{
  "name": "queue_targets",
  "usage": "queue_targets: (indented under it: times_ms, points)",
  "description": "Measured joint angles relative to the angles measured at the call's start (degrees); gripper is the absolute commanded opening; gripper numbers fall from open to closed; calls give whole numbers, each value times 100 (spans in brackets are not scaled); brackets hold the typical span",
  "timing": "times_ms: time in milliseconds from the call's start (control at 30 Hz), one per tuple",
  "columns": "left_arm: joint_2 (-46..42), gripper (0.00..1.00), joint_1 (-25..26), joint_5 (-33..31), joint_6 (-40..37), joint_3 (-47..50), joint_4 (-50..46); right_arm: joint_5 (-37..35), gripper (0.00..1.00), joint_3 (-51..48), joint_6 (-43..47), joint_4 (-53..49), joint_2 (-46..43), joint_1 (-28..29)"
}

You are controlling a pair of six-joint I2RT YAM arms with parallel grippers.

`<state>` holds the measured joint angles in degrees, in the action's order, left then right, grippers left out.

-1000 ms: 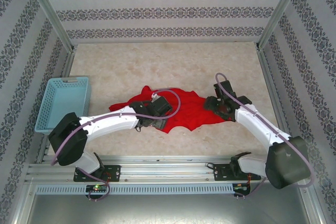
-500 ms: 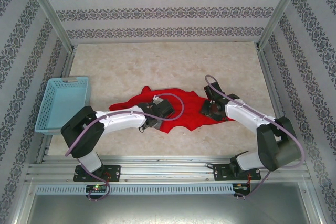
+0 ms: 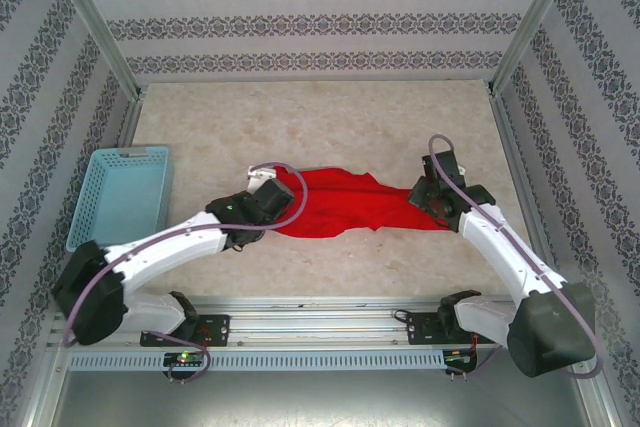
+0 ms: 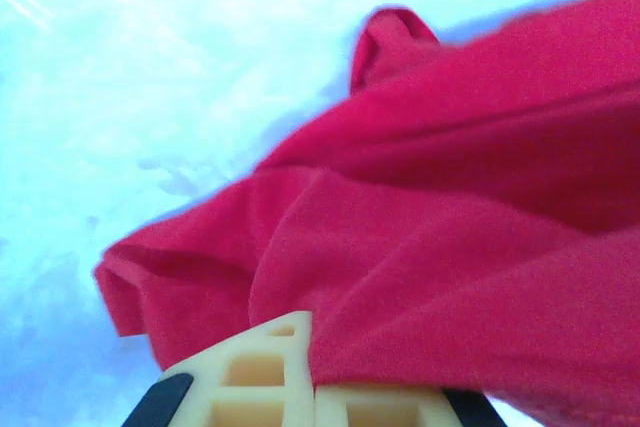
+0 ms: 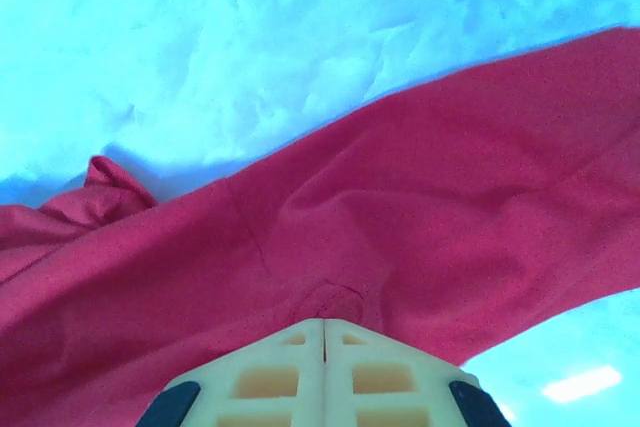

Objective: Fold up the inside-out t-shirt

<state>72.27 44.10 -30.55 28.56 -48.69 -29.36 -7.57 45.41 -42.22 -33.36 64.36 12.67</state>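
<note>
Red t-shirt (image 3: 340, 209) lies mid-worktop (image 3: 300, 117), slightly toward the near edge, drawn into a band with its long axis left–right. The left gripper (image 3: 262, 203) is clenched on its left end, the right gripper (image 3: 430, 197) on its right end, with cloth pinched in both wrist views. My read is that the next move needs both arms in sync. Count: one t-shirt, two grippers, one basket (image 3: 120, 197) at the left edge, well apart.

You had a light blue plastic mesh basket (image 3: 131, 153) at the left edge of the frame, sitting on the pale marbled tabletop (image 3: 330, 117). Striped, patterned wallpaper (image 3: 300, 22) covered the walls behind and beside it. An aluminium post (image 3: 92, 22) slanted across the upper left, and a slotted metal rail (image 3: 320, 359) ran along the bottom.
</note>
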Motion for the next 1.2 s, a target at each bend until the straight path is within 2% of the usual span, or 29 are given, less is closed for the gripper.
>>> queue_targets:
  times_ms: [267,500,533,600,733,933,1100,1200]
  points:
    - [-1364,0,-352,-57,-81,39,20,267,0,643,319,-424,-667,-522]
    - [-1320,0,-448,437,-612,-1215,-107,682,0,2096,479,-597,-907,-691]
    - [-1259,0,-448,511,-686,-1458,-118,752,4,2234,490,-595,-918,-680]
    - [-1108,0,-448,601,-785,-1838,-142,844,20,2400,505,-586,-920,-581]
    - [-721,0,-448,761,-887,-2052,-149,892,43,2039,616,-376,-887,129]
    - [-470,0,-448,844,-885,-1786,-378,876,64,166,1060,437,-621,1797]
    - [-592,0,-448,719,-894,-1856,-420,553,70,-597,1720,1233,-37,3473]
    - [-621,0,-459,678,-914,-2011,-435,348,72,-640,2050,1921,404,3969]
